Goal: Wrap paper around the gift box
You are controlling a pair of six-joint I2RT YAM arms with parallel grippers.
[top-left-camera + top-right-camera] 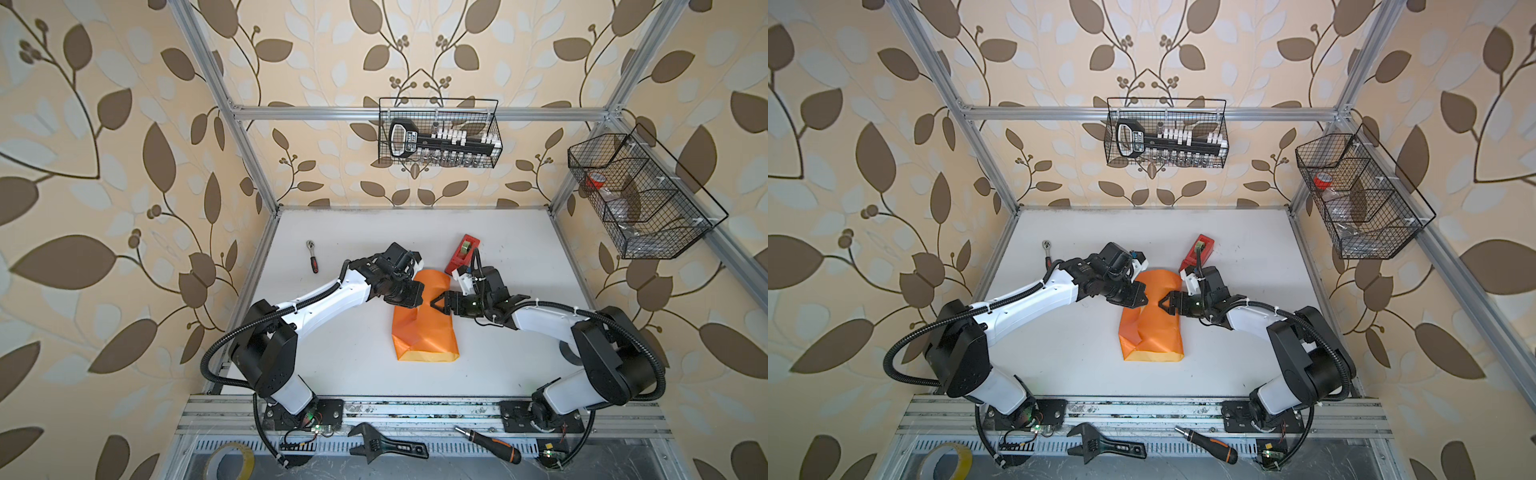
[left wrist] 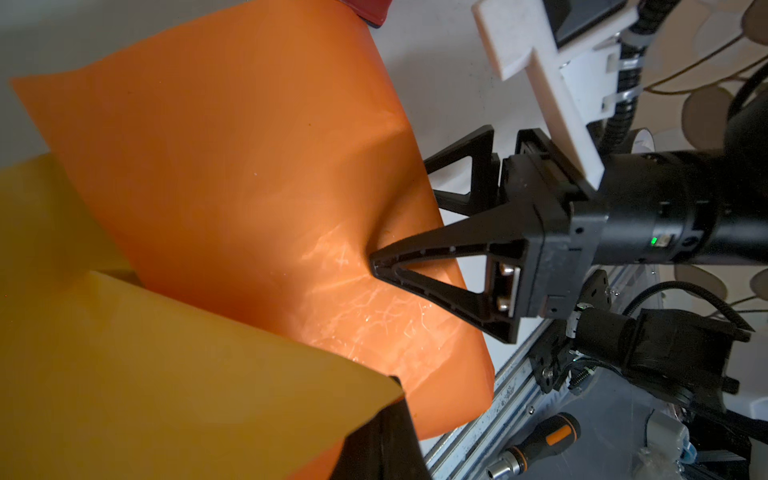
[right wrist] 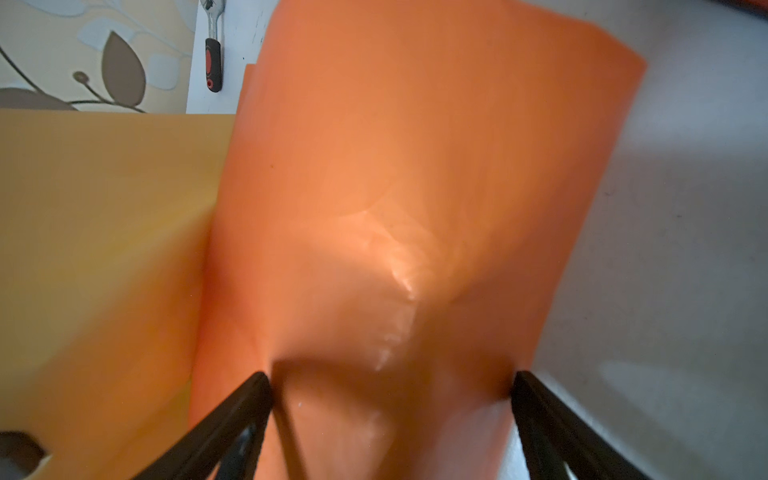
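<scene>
Paper [image 3: 395, 208], right fingers [image 3: 241, 415] spread against it

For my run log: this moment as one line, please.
left claw: shut on paper; right claw: open, pressing paper; gift box: hidden

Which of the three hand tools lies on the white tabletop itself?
The small chrome ratchet with red-and-black handle, near the table's far-left edge. The black adjustable wrench and orange-handled screwdriver lie on the metal frame at the front instead.

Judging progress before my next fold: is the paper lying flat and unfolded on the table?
No, the paper is folded over into a raised, creased orange bundle.
</scene>
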